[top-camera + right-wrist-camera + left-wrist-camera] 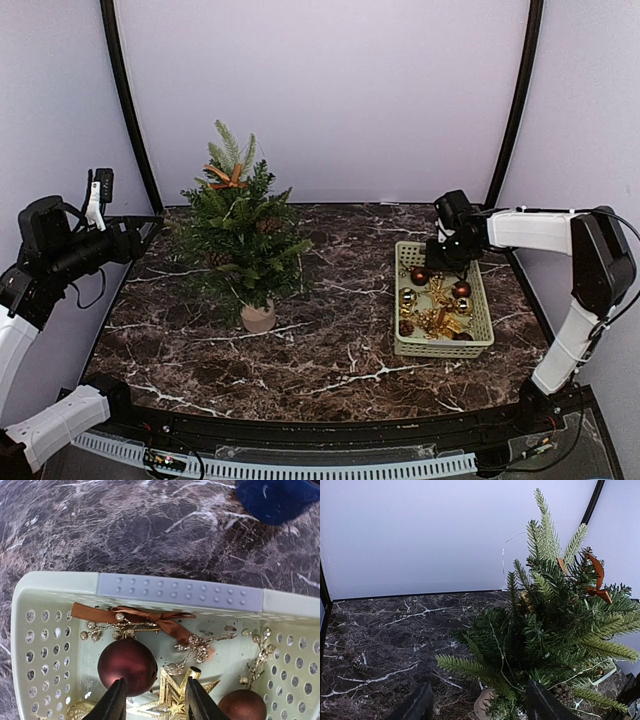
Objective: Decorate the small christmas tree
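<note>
Marble table (340, 350) — left gripper (480, 685) apart by the small christmas tree (545, 630), right gripper (156, 682) apart over star (172, 700) in basket (180, 592)

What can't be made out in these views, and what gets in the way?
- Left wrist view: the pot of the small christmas tree, mostly behind branches and cut by the bottom edge.
- Right wrist view: the gold star, partly behind the right gripper and cut by the bottom edge.
- Right wrist view: a blue thing, cut by the top corner.
- Top view: ornaments in the basket, too small.
</note>
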`<action>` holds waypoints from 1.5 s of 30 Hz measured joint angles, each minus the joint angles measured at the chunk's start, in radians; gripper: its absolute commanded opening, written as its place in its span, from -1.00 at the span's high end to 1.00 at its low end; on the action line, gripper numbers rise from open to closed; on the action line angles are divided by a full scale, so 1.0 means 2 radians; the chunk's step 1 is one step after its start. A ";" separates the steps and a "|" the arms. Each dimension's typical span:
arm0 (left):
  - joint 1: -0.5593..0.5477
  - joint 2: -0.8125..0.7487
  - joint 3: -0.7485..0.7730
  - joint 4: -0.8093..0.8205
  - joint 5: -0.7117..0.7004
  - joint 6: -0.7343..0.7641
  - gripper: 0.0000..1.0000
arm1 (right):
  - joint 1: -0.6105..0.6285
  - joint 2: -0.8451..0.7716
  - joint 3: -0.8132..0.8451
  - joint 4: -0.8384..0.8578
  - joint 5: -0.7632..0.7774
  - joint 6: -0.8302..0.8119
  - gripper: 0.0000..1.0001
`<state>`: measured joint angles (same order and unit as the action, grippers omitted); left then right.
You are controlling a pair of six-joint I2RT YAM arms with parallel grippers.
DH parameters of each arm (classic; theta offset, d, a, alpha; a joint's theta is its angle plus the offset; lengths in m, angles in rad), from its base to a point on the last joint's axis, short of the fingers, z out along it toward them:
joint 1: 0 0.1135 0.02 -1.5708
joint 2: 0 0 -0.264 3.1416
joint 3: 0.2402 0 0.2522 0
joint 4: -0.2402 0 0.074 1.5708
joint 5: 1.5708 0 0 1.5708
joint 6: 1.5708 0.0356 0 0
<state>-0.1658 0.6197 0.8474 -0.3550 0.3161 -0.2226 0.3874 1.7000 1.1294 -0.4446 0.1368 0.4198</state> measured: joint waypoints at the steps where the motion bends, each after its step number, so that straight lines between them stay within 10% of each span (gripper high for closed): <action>1: 0.000 0.001 0.000 0.000 -0.002 0.001 -0.33 | 0.000 0.000 -0.001 0.000 0.000 -0.001 0.07; 45: 0.000 0.009 0.048 -0.052 -0.033 0.014 -0.28 | -0.029 0.030 -0.002 -0.017 -0.011 -0.007 0.81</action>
<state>-0.1658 0.6384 0.9432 -0.4583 0.2497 -0.1940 0.3302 1.7599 1.1252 -0.4778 0.1143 0.4053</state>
